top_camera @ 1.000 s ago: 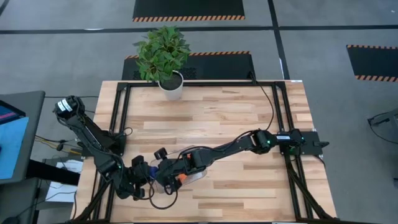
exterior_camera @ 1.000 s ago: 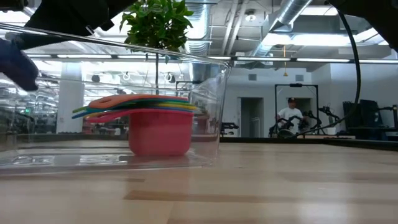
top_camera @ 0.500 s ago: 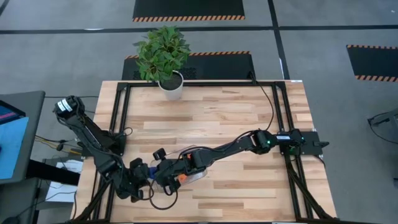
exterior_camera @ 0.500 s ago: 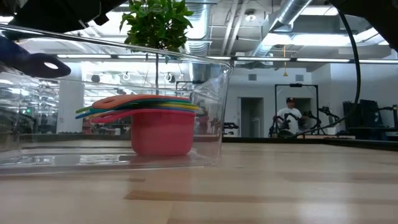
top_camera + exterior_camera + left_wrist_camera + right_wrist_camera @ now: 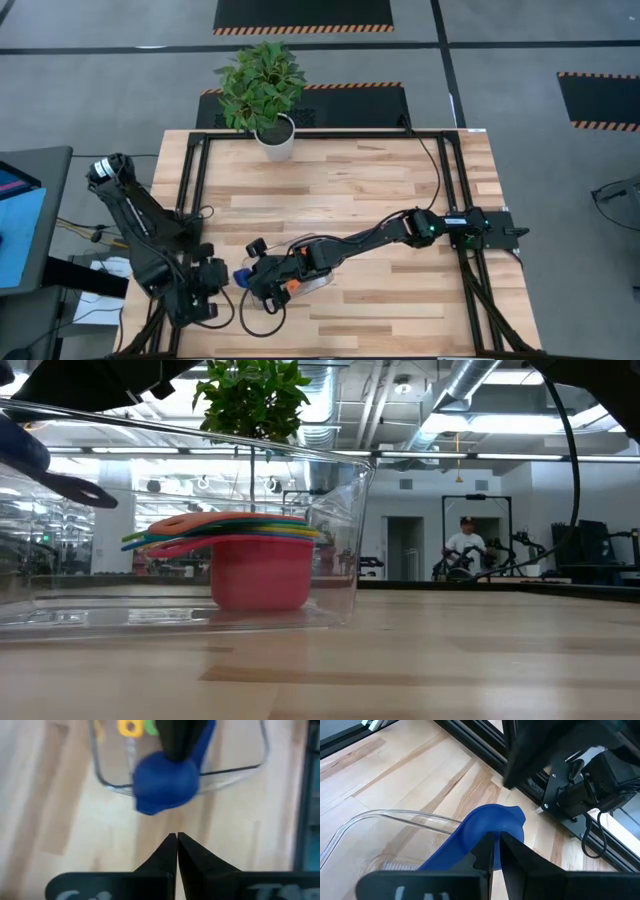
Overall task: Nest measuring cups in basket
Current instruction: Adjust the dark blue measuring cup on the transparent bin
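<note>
Gripping a blue cup [image 5: 485, 827], the right claw [image 5: 495, 851] overhangs the basket [image 5: 345, 540] of nested cups [image 5: 258, 565].

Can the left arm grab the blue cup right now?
Probably not. The right gripper already pinches the blue cup by its handle above the basket edge. The left gripper is shut and sits right beside the cup, so it would need to open and move in first.

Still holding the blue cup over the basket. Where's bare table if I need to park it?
Open wood lies between the plant pot and the right gripper, and on the table's whole right half. It's crowded at the near left: basket, nested cups, the held blue cup, and the left gripper.
</note>
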Controlling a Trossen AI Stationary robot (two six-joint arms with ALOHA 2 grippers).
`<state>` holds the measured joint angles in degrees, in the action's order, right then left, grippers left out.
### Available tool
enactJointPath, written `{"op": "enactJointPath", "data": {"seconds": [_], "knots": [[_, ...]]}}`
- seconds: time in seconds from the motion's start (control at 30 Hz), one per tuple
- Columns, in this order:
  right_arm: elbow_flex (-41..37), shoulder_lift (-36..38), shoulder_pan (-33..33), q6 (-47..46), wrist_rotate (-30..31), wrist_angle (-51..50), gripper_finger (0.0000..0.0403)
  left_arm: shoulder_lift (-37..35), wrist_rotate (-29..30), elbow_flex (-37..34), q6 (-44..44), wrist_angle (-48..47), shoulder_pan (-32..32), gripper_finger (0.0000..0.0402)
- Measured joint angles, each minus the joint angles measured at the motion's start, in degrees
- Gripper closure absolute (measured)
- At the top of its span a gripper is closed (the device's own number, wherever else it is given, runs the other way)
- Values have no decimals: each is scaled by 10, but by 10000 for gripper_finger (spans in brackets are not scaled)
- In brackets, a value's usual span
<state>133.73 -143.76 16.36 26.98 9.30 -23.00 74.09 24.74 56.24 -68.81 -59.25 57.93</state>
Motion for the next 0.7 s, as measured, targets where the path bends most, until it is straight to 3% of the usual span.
{"op": "enactJointPath", "data": {"seconds": [0.23, 0.4, 0.7], "knots": [[0, 0, 0, 0, 0, 0, 348, 7, 27, -11, -2, -33, 20, 402], [0, 0, 0, 0, 0, 0, 348, 10, -13, -11, -15, -25, 20, 396], [0, 0, 0, 0, 0, 5, 348, 10, -12, -11, -15, -12, 25, 334]]}}
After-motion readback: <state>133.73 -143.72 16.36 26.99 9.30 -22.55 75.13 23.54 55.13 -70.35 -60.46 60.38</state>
